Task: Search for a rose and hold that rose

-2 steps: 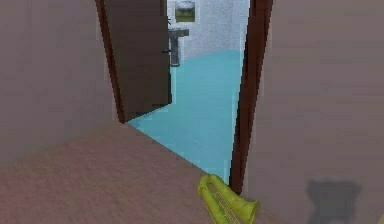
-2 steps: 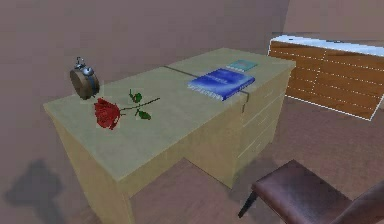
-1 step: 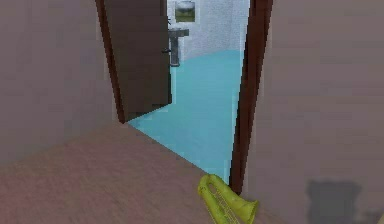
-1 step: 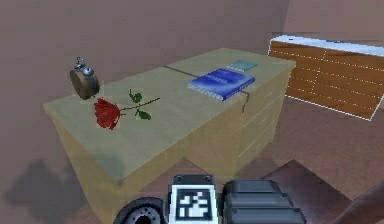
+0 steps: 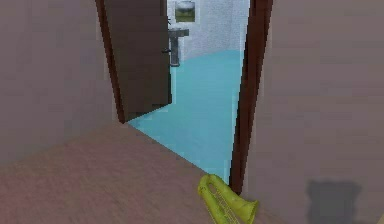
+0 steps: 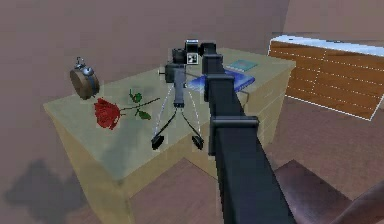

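A red rose with a green stem lies on a light wooden desk at the arm side view's left. My gripper hangs over the desk just right of the rose, its thin fingers reaching toward the desk's front edge. The stem's end lies close to the left finger, and the gripper holds nothing. The dark arm bar rises from the bottom edge to the gripper.
A round alarm clock and a blue flat item share the desk. A wooden dresser stands at the right, a brown seat below. Ahead, a dark door stands open onto a teal floor; a yellow object lies near.
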Controlling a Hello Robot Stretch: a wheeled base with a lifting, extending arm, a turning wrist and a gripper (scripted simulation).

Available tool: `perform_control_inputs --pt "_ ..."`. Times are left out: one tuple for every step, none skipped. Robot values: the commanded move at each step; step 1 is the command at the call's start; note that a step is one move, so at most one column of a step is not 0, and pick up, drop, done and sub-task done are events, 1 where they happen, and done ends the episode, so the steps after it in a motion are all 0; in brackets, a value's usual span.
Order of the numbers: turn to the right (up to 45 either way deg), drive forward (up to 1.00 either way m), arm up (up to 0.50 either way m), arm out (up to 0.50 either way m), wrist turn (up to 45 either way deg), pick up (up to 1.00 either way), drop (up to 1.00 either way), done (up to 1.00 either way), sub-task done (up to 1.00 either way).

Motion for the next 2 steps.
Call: perform_control_inputs --pt "0.0 0.0 0.0 0.0 45.0 0.0 0.0 0.0 0.0" --pt "0.0 0.0 0.0 0.0 45.0 0.0 0.0 0.0 0.0"
